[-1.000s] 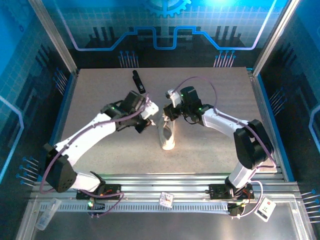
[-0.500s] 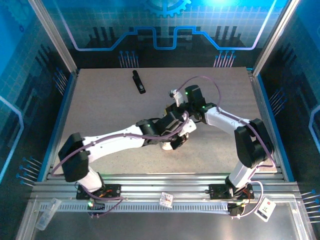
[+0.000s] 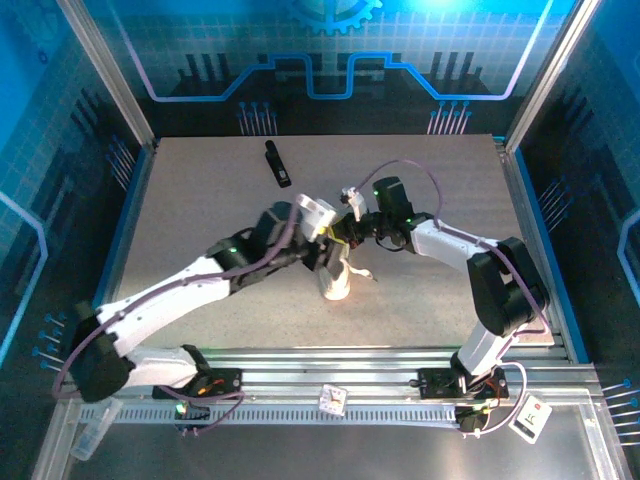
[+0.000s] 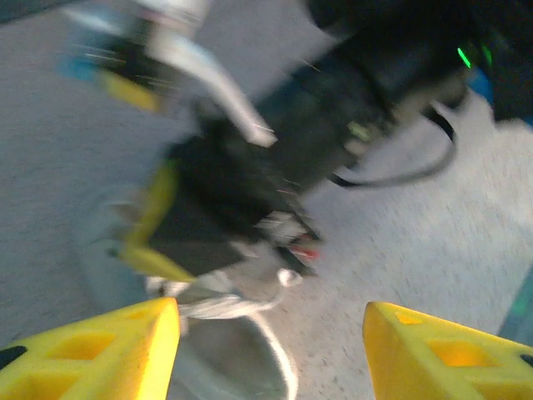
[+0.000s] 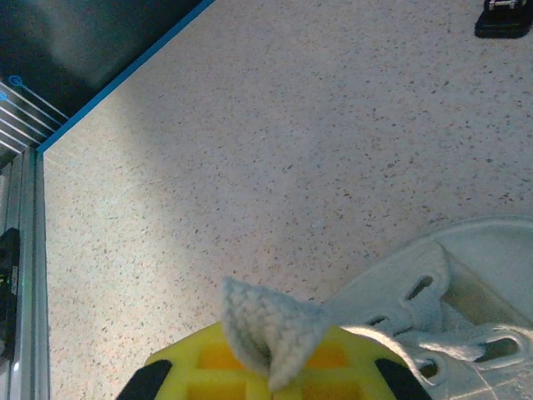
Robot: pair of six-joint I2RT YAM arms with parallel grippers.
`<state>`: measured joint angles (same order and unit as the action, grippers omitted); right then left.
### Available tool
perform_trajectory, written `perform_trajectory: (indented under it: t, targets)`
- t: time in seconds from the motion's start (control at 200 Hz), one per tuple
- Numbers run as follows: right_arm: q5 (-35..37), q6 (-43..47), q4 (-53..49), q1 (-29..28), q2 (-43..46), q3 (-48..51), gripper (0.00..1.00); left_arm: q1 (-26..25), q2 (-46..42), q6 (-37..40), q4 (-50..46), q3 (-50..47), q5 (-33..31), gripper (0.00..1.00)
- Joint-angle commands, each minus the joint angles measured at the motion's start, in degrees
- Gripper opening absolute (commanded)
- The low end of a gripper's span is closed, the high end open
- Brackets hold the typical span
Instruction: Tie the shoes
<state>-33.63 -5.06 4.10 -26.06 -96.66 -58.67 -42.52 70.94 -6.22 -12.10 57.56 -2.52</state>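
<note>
White low-top sneaker (image 3: 337, 283) upright near tabletop (image 3: 200, 210) centre, toe toward near edge. Flat off-white lace (image 5: 268, 329), woven texture. Right gripper (image 5: 268, 365) pinches lace end. Left gripper (image 4: 271, 350) spread wide beside sneaker.

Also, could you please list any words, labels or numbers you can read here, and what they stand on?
No text can be read.
White card on the front rail: marks too small to read.
White tag at the near right: red mark, too small.
Shoe: no lettering visible.
</note>
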Motion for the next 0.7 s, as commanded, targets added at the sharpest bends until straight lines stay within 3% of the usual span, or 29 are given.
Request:
perform_trajectory:
  t: [0.0, 0.15, 0.32, 0.695]
  targets:
    - [-3.0, 2.1, 2.5, 0.6, 2.1, 1.0, 0.00, 5.4, -3.7, -7.2, 2.6, -4.0, 4.7, 0.62]
    - [-4.0, 5.1, 2.9, -0.2, 2.8, 1.4, 0.00, 12.6, -4.7, -11.3, 6.7, -7.0, 13.9, 0.62]
    - [-2.3, 8.3, 3.8, -1.5, 4.2, 2.2, 0.00, 16.8, -2.5, -17.2, 13.9, -9.0, 21.2, 0.62]
    - [-1.4, 9.9, 2.5, -3.6, 3.5, 1.1, 0.00, 17.3, 8.9, -22.1, 24.8, -8.1, 28.2, 0.58]
